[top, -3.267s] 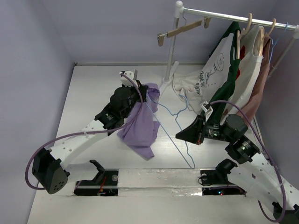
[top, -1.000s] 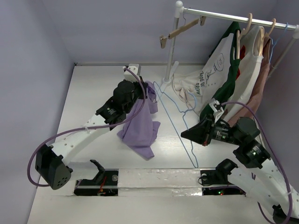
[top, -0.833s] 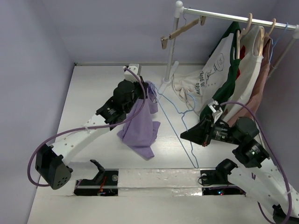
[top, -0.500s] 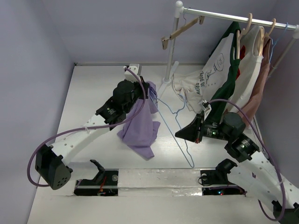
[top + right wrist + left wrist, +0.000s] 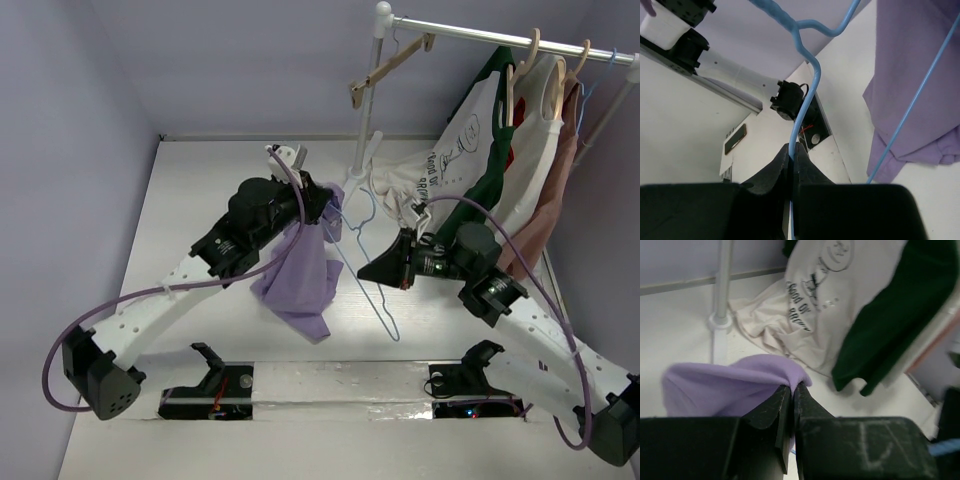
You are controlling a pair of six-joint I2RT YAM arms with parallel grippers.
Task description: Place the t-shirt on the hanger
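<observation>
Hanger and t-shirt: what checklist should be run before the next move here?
1. The left gripper is shut on the t-shirt: ok.
2. The right gripper is shut on the hanger wire: ok.
3. The t-shirt is held up, draping below the grip: ok.
4. A hanger arm is inside the t-shirt opening: cannot tell.
5. The hanger hook is apart from the white printed shirt: cannot tell.

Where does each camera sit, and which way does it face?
Top external: above and behind, looking down at the table; both arms show.
Left wrist: on the left gripper, facing the white printed shirt; own fingers show.
Right wrist: on the right gripper, facing the near edge; own fingers pinch the hanger.
Shared: all three show the t-shirt.
</observation>
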